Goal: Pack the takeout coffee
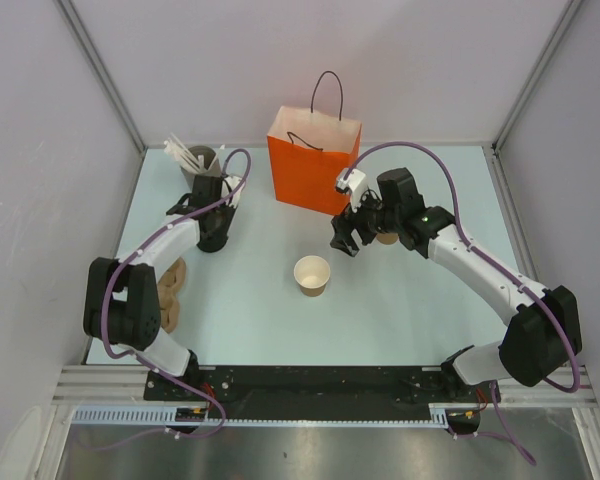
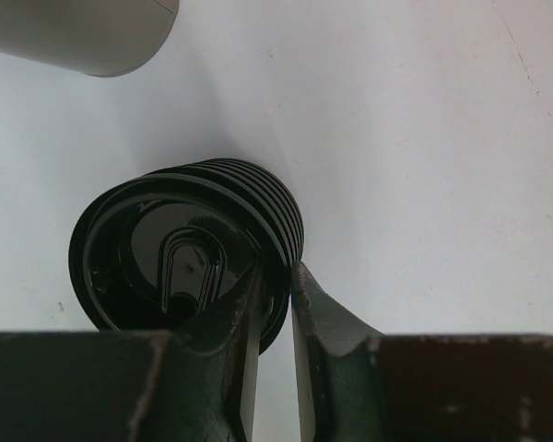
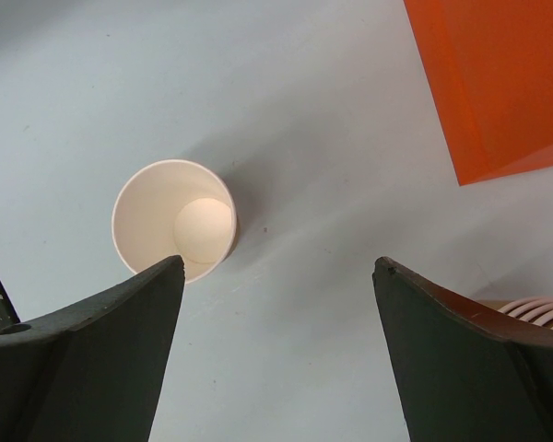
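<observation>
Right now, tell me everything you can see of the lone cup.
The cup is a small paper one, tan outside, pale inside, with a rolled pale rim. It stands upright and lidless on the table, and looks empty down to its round bottom. It sits near the table's middle, in front of the bag and apart from it. Nothing touches it; the right gripper hangs open beside it, on the bag's side.

Pale table point(image 1: 410, 300): orange bag point(image 1: 313, 170), open cup point(image 1: 312, 274), lid stack point(image 2: 194, 249), cup stack point(image 3: 533, 307).
</observation>
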Robot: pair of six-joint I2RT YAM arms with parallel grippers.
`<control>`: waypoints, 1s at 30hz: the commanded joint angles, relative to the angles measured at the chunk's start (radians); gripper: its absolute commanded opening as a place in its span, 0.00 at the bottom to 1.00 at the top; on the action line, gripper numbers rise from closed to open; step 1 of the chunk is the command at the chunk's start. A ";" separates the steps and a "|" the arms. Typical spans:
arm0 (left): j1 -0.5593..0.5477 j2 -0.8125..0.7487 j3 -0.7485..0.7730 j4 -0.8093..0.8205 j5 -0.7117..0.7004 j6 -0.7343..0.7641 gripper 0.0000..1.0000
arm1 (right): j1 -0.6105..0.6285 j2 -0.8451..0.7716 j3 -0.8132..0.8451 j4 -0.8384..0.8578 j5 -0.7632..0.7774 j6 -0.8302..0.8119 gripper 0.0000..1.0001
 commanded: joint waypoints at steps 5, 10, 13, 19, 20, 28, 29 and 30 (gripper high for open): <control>0.012 -0.014 0.040 0.024 -0.026 -0.022 0.23 | 0.009 -0.005 0.001 0.013 -0.002 -0.016 0.88; 0.012 -0.031 0.035 0.030 -0.026 -0.027 0.23 | 0.011 -0.005 0.000 0.015 0.002 -0.016 0.88; 0.012 -0.034 0.035 0.027 -0.024 -0.023 0.25 | 0.011 -0.004 0.001 0.013 0.002 -0.016 0.88; 0.012 -0.026 0.040 0.021 -0.023 -0.023 0.29 | 0.011 -0.005 0.001 0.013 0.004 -0.017 0.88; 0.012 -0.026 0.040 0.023 -0.023 -0.023 0.29 | 0.011 -0.005 0.001 0.012 0.004 -0.017 0.88; 0.012 -0.029 0.040 0.024 -0.026 -0.023 0.28 | 0.011 -0.005 0.001 0.013 0.007 -0.019 0.88; 0.012 -0.032 0.038 0.024 -0.026 -0.025 0.28 | 0.011 -0.004 0.001 0.012 0.007 -0.019 0.88; 0.012 -0.031 0.038 0.026 -0.026 -0.023 0.28 | 0.011 -0.005 0.001 0.012 0.007 -0.019 0.88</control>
